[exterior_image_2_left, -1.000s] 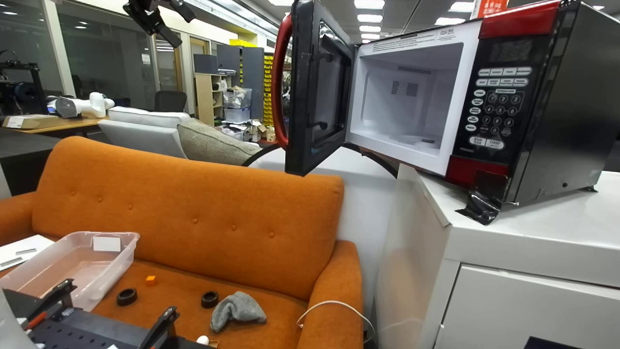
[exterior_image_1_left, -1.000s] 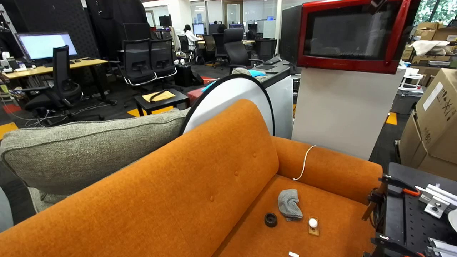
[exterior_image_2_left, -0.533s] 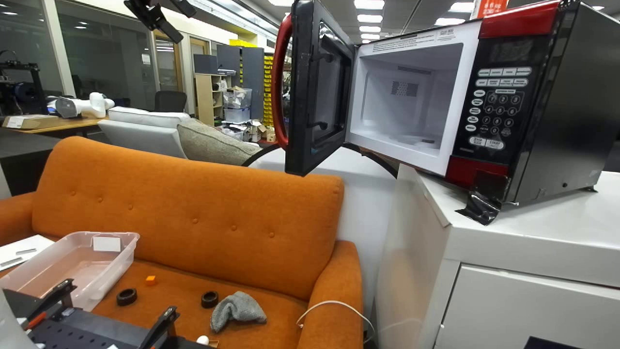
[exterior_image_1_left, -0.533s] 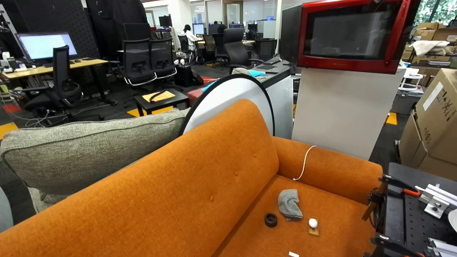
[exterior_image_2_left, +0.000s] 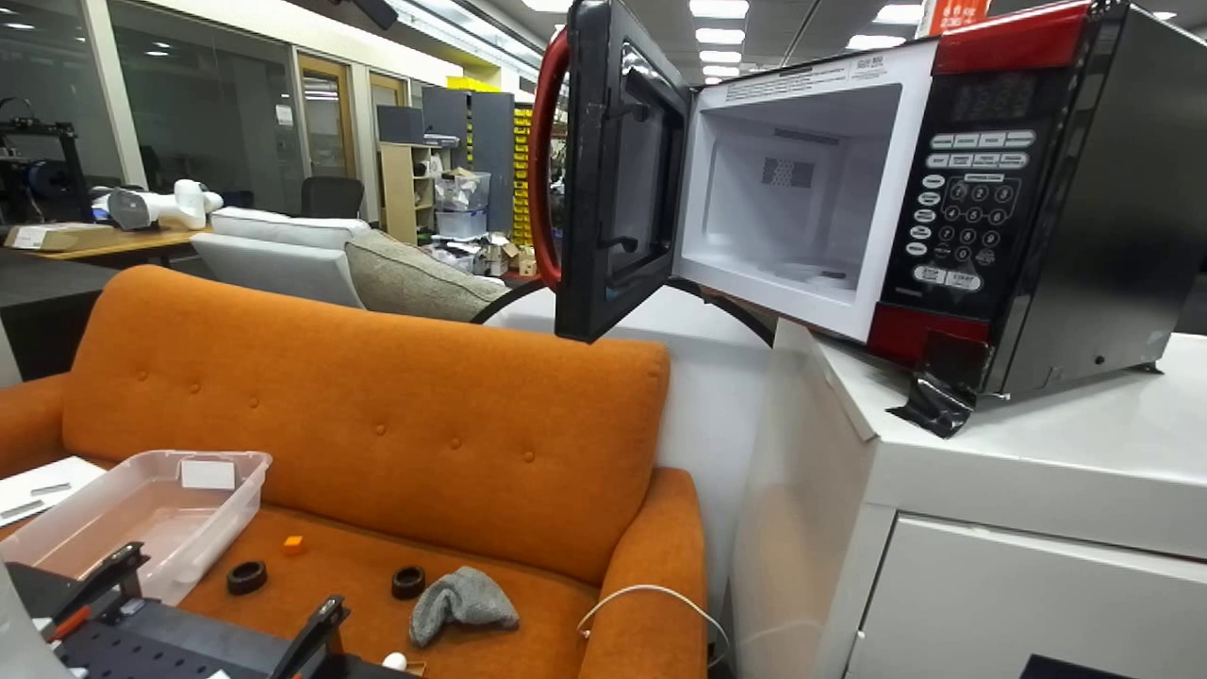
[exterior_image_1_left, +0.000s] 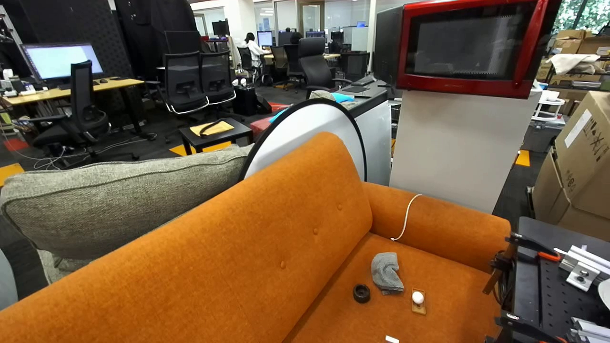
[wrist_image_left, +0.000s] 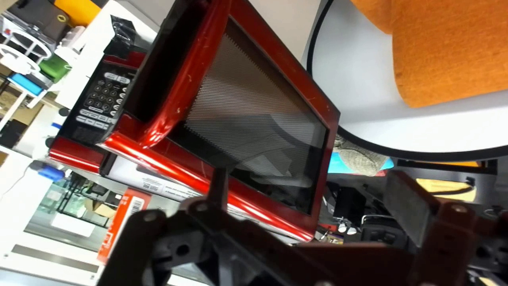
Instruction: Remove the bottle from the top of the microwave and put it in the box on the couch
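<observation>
Bottle (wrist_image_left: 122, 222): one, judged to be the orange-red barcoded piece on top of the microwave (exterior_image_2_left: 1084, 236); stands upright, its upper end out of frame in an exterior view. Pincer (wrist_image_left: 309, 178): one, its fingers (wrist_image_left: 408, 206) wide apart, nothing held. Relation: the bottle lies outside the gap, toward the lower left of the wrist view, beyond the top edge of the microwave's door (wrist_image_left: 254, 123), which stands open and shows behind much of the gap. Long axis: roughly square to the microwave's top, hence slanted in the wrist view. Approach, as judged: sideways past the door's top edge, probably with a turn of the wrist so that the fingers straddle the bottle. Destination: clear plastic box (exterior_image_2_left: 165, 514) on the couch (exterior_image_2_left: 396, 405), well apart from the microwave.
</observation>
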{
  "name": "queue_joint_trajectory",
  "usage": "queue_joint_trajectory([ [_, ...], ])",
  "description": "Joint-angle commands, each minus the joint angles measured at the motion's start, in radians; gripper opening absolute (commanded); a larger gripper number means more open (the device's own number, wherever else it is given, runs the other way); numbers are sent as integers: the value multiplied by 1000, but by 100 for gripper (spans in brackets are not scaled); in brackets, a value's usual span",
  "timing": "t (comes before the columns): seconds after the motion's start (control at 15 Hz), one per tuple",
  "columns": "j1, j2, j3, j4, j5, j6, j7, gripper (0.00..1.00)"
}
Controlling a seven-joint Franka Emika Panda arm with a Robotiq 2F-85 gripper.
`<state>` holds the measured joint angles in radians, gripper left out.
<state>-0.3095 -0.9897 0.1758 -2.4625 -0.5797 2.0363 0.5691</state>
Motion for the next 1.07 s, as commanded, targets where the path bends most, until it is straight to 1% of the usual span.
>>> queue_joint_trajectory([
  [0.0, -64, 40, -8, 29, -51, 29, 72, 100],
  [0.13, -81, 52, -18, 34, -72, 24, 114, 100],
  [0.2, -41, 24, -27, 13, -58, 5, 84, 100],
  [0.4, -49, 37, -31, 20, -66, 4, 110, 100],
  [0.8, -49, 37, -31, 22, -66, 4, 111, 100],
  [1.0, -107, 70, -42, 43, -120, 36, 195, 100],
])
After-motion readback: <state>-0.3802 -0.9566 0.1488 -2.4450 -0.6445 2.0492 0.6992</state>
